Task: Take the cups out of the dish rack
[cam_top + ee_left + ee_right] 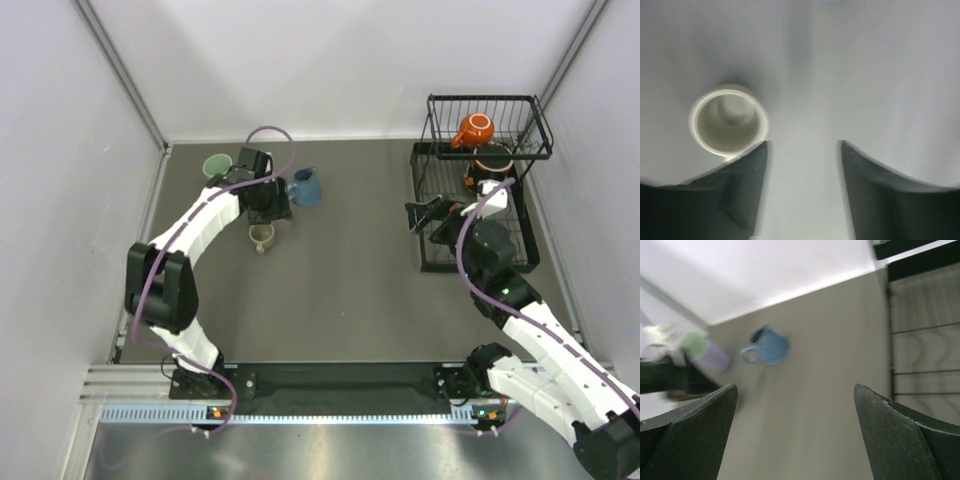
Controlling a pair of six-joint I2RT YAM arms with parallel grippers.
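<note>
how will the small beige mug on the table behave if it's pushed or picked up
The beige mug looks hard and glossy, so it is probably rigid, breakable and a bit slippery in a grip. It stands upright, mouth up, on the flat table, so a low push would likely slide it rather than tip it.
</note>
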